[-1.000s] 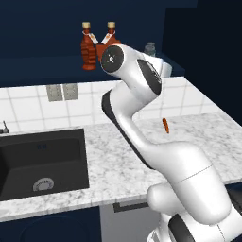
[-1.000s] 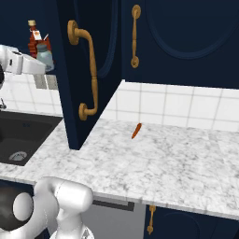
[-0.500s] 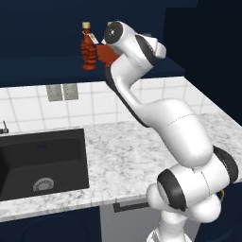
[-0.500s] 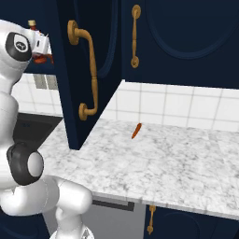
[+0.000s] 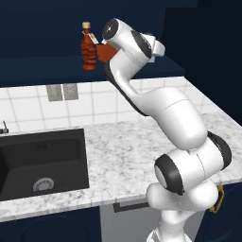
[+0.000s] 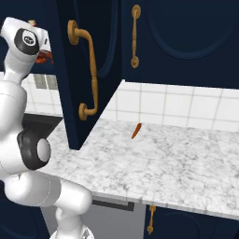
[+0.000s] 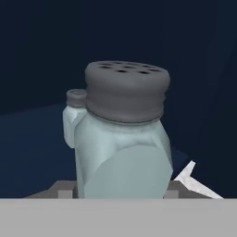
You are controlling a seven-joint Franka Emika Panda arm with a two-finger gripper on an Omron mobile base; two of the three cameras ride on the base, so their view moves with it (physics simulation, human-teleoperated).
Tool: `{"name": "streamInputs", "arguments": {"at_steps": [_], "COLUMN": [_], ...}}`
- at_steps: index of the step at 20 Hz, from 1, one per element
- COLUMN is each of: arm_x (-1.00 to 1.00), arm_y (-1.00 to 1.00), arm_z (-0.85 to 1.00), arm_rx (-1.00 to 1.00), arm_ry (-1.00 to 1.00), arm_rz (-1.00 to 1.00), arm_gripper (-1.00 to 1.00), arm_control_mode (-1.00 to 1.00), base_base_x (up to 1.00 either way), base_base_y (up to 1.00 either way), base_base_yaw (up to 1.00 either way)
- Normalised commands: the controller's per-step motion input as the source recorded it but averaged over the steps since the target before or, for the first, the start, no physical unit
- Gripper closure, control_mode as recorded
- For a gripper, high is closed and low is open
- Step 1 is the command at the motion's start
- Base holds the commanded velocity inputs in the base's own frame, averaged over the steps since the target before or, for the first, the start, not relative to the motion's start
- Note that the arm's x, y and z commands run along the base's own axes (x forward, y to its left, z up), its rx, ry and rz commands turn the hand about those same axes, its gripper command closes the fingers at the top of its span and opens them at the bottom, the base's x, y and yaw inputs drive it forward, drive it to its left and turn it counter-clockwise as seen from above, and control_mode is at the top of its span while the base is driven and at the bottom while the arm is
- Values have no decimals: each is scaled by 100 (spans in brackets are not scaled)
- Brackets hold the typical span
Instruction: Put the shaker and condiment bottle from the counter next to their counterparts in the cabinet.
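Note:
In the hand view the pale blue-grey shaker (image 7: 121,152) with its dark grey cap stands upright just ahead of my gripper (image 7: 118,190). Just behind it to the left peeks the matching shaker (image 7: 73,109), on the dark shelf. In the left base view my arm reaches up into the navy cabinet (image 5: 42,66), my hand hidden behind the wrist. One maple-leaf syrup bottle (image 5: 87,47) with a cork cap stands on the shelf; a second red-brown bottle (image 5: 105,52) beside it is partly covered by my arm.
The open cabinet door (image 6: 88,70) with a brass handle hangs over the marble counter (image 5: 123,146). A black sink (image 5: 42,160) lies at the left. A small orange stick (image 6: 136,130) lies on the counter near the tiled wall.
My arm has stretched upward and swung deeper into the cabinet, to the right of the bottles. It now covers part of the right-hand syrup bottle.

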Motion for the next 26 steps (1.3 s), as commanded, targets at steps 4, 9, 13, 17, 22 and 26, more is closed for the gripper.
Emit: {"name": "streamInputs", "arguments": {"at_steps": [4,9,13,17,22,26], "arm_x": [0,3,19,32,28,18], "arm_y": [-29,-16,-3,-1,0,0], "arm_z": [-13,-36,-36,-18,-6,-3], "arm_rx": [0,0,0,0,0,1], "arm_ry": [0,1,0,0,0,0], "arm_rz": [-8,-3,0,-3,-4,-5], "arm_gripper": [100,100,100,100,100,100], "arm_control_mode": [-100,-100,-100,-100,-100,-100], "base_base_x": [0,0,0,0,0,0], "base_base_y": [0,0,0,0,0,0], "base_base_yaw": [0,0,0,0,0,0]}}
